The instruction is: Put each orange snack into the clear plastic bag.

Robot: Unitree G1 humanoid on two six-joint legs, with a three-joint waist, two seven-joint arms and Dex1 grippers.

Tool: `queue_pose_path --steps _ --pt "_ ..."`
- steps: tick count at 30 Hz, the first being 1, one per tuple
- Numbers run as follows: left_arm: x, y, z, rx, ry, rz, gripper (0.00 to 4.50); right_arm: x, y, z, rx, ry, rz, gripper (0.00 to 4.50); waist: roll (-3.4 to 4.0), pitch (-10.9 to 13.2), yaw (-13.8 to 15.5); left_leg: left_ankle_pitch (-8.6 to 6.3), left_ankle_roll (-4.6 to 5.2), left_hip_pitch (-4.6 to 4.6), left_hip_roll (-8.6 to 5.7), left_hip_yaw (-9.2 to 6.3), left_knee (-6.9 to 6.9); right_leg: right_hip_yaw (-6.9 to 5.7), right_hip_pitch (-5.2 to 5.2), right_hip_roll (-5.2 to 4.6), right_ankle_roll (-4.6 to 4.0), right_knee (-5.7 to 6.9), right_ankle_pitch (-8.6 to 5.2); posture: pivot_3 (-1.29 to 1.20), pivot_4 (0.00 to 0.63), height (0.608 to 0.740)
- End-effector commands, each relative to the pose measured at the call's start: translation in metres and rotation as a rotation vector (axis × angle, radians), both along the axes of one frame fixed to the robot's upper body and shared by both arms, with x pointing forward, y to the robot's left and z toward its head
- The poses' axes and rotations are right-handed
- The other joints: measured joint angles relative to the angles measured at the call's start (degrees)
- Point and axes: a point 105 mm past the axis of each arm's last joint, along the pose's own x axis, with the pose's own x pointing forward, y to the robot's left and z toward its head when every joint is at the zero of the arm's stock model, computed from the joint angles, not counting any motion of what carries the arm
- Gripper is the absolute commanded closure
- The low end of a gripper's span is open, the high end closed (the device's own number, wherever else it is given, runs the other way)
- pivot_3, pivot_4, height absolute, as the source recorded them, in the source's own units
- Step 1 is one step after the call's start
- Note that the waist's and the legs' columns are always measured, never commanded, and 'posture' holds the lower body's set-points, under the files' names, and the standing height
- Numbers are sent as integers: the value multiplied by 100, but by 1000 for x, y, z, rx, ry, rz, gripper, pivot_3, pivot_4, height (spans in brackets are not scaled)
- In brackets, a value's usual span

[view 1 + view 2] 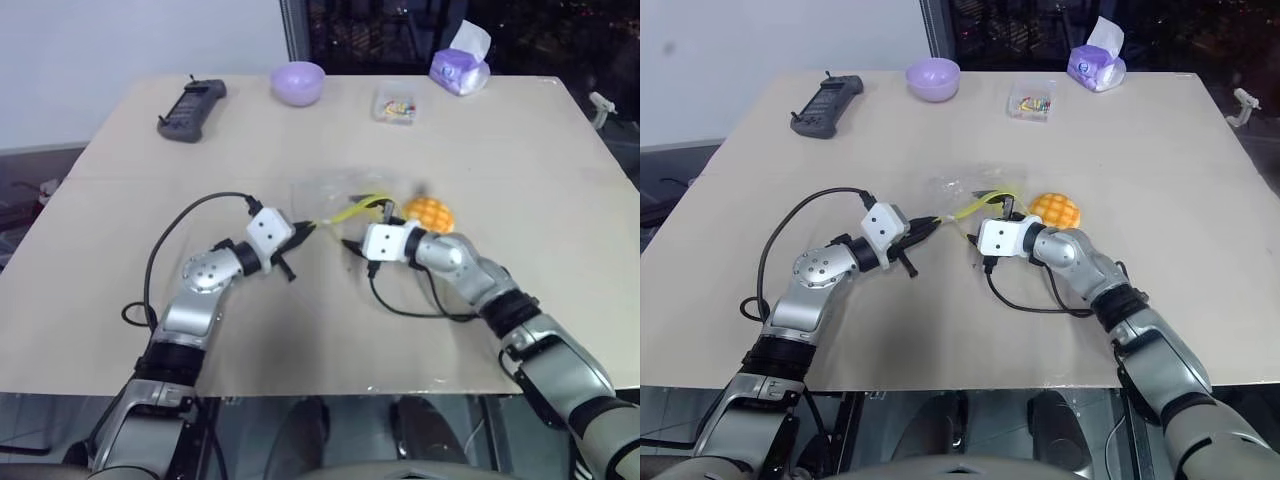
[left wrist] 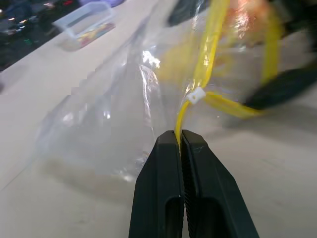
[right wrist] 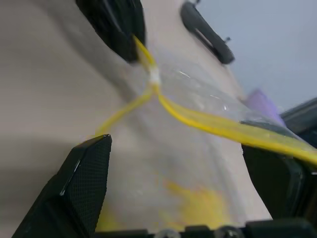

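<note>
The left gripper [image 2: 182, 141] is nearest the camera, its two black fingers clenched on the yellow zip strip [image 2: 208, 59] of the clear plastic bag [image 1: 345, 195], right at the strip's end, just short of the small white slider. From that pinch the strip splits into two yellow edges running away from the gripper, so the bag's mouth stands parted. The right gripper [image 3: 183, 173] sits at that mouth with its fingers [image 3: 81, 183] spread wide and released, one on either side of the film; one yellow edge passes across the far finger, though whether it touches cannot be told.

Counted: one bag, and one orange snack [image 1: 428, 213] clearly seen, a domed bun with a grid pattern. It lies on the worktop [image 1: 520, 160] just beside the right wrist, outside the bag, near its open end. The right arm partly covers it.

At the far edge of the worktop stand four other things, well apart from the bag: one dark handheld controller [image 1: 192, 108] at the left, one lilac bowl [image 1: 298, 83], one small clear box of colourful bits [image 1: 397, 103] and one purple tissue pack [image 1: 460, 68] at the right. A black cable loops beside each arm.
</note>
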Motion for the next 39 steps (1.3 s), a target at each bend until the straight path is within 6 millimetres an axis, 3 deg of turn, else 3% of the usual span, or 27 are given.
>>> queue_pose_path --steps 1,5,8,12,14,15,20,29,31,32,33,35,36,39 --pt "0 1 7 -35 -40 32 4500 -11 -22 29 174 162 -3 63 0 0 36 -1 2 -5 0 -5 4 -4 1 0 0 -1 0 0 150 740" --pt "0 -5 8 -58 -44 37 4500 -23 -47 40 319 378 -25 63 0 0 95 -5 8 -10 -2 -23 18 -11 6 -2 0 3 0 0 150 740" --pt "0 -7 9 -74 -44 44 4500 -24 -64 50 404 438 -69 63 0 0 131 -5 9 -6 -1 -24 24 -12 8 1 0 9 0 0 150 740" --pt "-2 -9 6 -73 -38 42 4500 7 -110 46 567 523 -353 63 0 0 153 -5 9 -5 -2 -20 26 -15 9 2 0 12 0 0 150 740" --pt "-2 -9 5 -71 -35 41 4500 14 -120 39 611 570 -423 63 0 0 156 -5 8 -7 -3 -15 26 -13 8 1 0 10 0 0 150 740" --pt "-2 -9 5 -70 -34 41 4500 15 -122 37 619 583 -442 63 0 0 154 -5 8 -7 -3 -15 26 -13 8 1 0 9 0 0 150 740" --pt "-3 -13 7 -69 -36 15 4500 19 -128 -12 573 714 -560 63 0 0 143 -5 8 -7 -2 -10 24 -12 7 1 0 9 0 0 150 740" --pt "0 -8 6 -54 -35 25 4500 16 -122 -43 523 847 -592 63 -6 -8 138 -5 8 -1 -1 -10 26 -12 11 3 0 12 1 0 150 740" --pt "0 -9 6 -53 -36 22 4500 16 -126 -53 503 879 -636 745 -10 -12 136 -5 9 0 -1 -10 28 -12 13 2 1 12 1 0 150 740" --pt "0 -9 6 -52 -36 21 4500 16 -128 -56 496 883 -647 852 -15 -16 137 -5 9 0 -1 -10 28 -12 13 2 1 12 1 0 150 740" --pt "0 -9 5 -49 -36 19 4500 16 -128 -58 485 889 -650 1337 -17 -19 139 -5 8 2 -1 -11 29 -12 14 3 1 12 1 0 150 740" --pt "0 -10 5 -48 -37 17 4500 17 -131 -61 474 889 -668 1808 -19 -21 141 -5 9 3 -1 -11 29 -13 16 3 1 12 1 0 150 740" --pt "-1 -10 5 -47 -38 16 4500 17 -131 -61 473 887 -674 1808 -20 -24 142 -5 9 3 -1 -11 29 -13 17 3 1 12 1 0 150 740" --pt "-1 -11 6 -49 -37 12 4500 19 -132 -60 486 874 -682 3000 -24 -27 146 -5 9 16 -1 -14 30 -16 35 3 1 9 1 0 150 740"
